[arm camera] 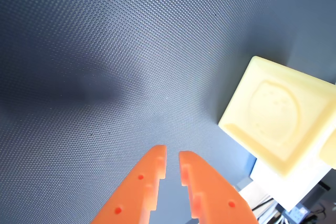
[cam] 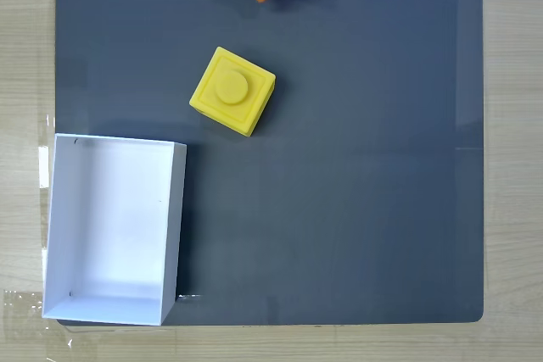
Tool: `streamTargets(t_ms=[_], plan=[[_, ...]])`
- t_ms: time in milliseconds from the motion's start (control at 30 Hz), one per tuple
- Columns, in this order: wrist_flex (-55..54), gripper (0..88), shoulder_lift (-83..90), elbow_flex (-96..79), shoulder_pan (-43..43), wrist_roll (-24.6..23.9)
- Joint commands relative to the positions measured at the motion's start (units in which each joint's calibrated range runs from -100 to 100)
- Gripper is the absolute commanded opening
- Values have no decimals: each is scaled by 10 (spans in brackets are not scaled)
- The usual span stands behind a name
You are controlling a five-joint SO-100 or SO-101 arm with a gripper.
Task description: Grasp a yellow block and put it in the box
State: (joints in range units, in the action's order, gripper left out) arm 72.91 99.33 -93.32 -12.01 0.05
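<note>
Two near-closed fingers (arm camera: pixel 171 160) over mat (arm camera: pixel 131 51)

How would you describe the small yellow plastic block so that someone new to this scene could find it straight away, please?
In the fixed view, start from the dark grey mat covering the wooden table. Above the open white rectangular box at the mat's lower left sits the bright yellow plastic cube, turned at an angle. Its colour and single round raised stud set it apart.

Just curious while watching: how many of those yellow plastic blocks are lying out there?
1. The bright yellow plastic cube with a round stud sits on the dark grey mat, just above the white open box in the fixed view. Nothing hides another.
</note>
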Motion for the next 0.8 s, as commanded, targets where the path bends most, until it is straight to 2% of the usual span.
streamTargets(t_ms=[0, 767], plan=[[3, 29, -2, 12, -4, -1], [-1, 35, -7, 15, -4, 3]])
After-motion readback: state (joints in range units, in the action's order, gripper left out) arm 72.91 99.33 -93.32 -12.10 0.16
